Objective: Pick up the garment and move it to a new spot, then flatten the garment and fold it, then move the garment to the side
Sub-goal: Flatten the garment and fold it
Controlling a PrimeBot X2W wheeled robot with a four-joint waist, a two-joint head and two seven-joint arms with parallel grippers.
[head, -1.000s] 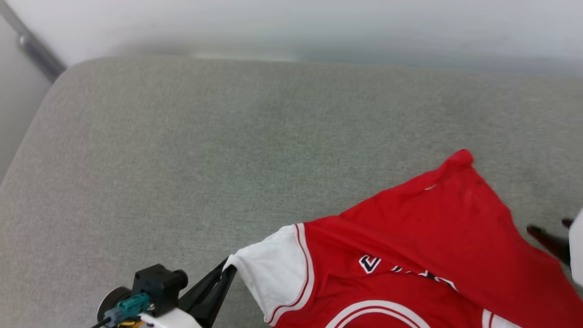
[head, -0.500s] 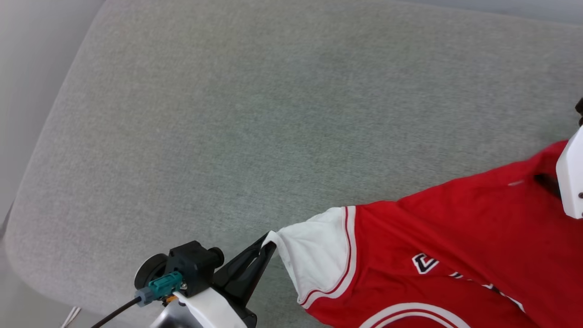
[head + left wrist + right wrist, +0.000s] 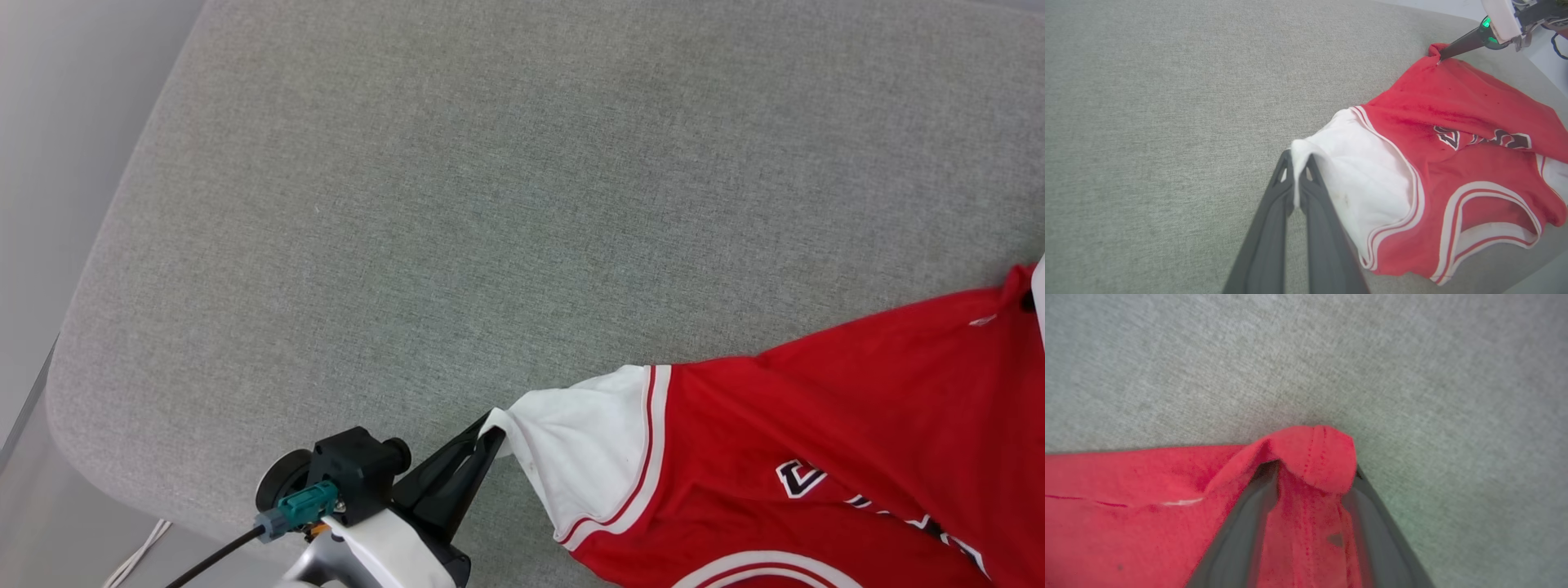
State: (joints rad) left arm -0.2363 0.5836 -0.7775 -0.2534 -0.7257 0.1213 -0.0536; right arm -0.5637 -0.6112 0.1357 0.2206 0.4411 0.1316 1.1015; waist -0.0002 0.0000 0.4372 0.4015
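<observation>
The garment (image 3: 816,425) is a red jersey with a white sleeve and black white-edged letters. It lies spread on the grey cushion at the lower right. My left gripper (image 3: 490,429) is shut on the tip of the white sleeve (image 3: 1355,179), its fingers (image 3: 1274,228) pressed together on the cloth. My right gripper (image 3: 1314,469) stands over the jersey's far red corner (image 3: 1433,51). Its jaws are apart, and the folded red corner (image 3: 1314,453) lies between and over the tips. The left wrist view shows that gripper (image 3: 1441,57) touching the corner.
The grey fabric cushion (image 3: 490,204) stretches wide to the left and beyond the jersey. Its rounded edge (image 3: 73,351) drops off at the left toward pale floor, where a white cable (image 3: 135,555) lies. A black cable (image 3: 212,559) trails from my left wrist.
The head camera has shifted. My right gripper came from beside the jersey onto its far red corner, and its jaws have narrowed around it. The left gripper kept its hold on the sleeve.
</observation>
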